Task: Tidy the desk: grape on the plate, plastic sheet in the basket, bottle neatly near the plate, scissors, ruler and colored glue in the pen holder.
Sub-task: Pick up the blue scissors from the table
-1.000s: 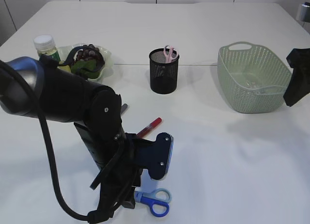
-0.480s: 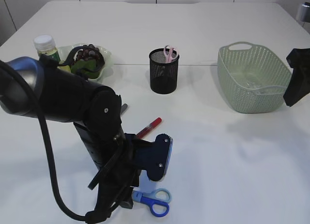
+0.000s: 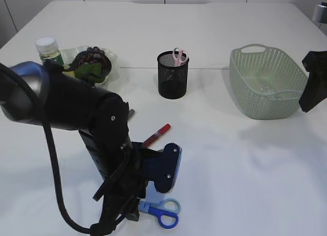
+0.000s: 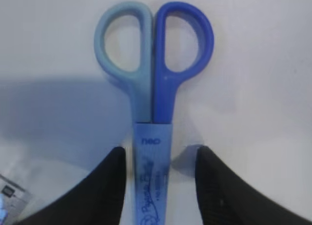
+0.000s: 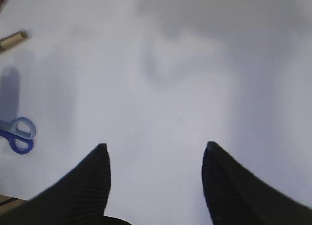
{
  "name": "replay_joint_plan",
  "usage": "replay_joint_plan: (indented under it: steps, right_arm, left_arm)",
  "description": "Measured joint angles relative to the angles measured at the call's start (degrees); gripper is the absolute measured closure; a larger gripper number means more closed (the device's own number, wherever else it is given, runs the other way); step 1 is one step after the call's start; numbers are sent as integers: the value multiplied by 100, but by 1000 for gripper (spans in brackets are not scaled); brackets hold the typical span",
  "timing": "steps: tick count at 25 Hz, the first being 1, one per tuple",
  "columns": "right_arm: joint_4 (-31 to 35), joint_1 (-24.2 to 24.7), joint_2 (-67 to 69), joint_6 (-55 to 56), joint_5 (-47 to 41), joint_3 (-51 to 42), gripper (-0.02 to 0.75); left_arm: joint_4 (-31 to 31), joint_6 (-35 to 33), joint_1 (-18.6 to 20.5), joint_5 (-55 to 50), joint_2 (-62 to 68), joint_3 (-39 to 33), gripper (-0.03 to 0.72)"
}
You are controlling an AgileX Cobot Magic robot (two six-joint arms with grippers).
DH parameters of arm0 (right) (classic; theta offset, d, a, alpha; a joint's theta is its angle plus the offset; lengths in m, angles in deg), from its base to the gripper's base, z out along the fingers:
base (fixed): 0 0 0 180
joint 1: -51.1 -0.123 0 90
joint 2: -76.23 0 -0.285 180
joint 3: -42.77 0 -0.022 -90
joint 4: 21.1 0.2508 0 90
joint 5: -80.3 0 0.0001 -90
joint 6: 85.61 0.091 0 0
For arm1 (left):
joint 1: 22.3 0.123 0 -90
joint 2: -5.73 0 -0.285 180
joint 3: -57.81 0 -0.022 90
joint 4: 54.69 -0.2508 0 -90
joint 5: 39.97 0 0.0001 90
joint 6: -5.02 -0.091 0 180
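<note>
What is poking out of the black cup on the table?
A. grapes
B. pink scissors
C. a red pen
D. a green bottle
B: pink scissors stick out of the top of the black cup, with the handles up.

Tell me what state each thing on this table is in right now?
Blue-handled scissors: flat on the table, blades closed in a sleeve.
Left pincer: open, straddling the sleeve, not gripping.
Right pincer: open, empty.
Black mesh pen holder: upright, pink scissors inside.
Green woven basket: upright.
White-capped bottle: upright, capped.
Red glue pen: lying flat.
</note>
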Motion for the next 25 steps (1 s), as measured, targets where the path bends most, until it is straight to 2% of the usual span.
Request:
replay_joint_plan:
  steps: [9, 16, 25]
  right_arm:
    - [0, 0, 0, 0, 0, 0, 267]
    - [0, 0, 0, 0, 0, 0, 267]
    - [0, 0, 0, -15, 0, 0, 267]
  left_arm:
    - [-13, 0, 0, 22, 55, 20, 348]
    - [-13, 0, 0, 22, 78, 34, 442]
    - [-13, 0, 0, 22, 81, 38, 452]
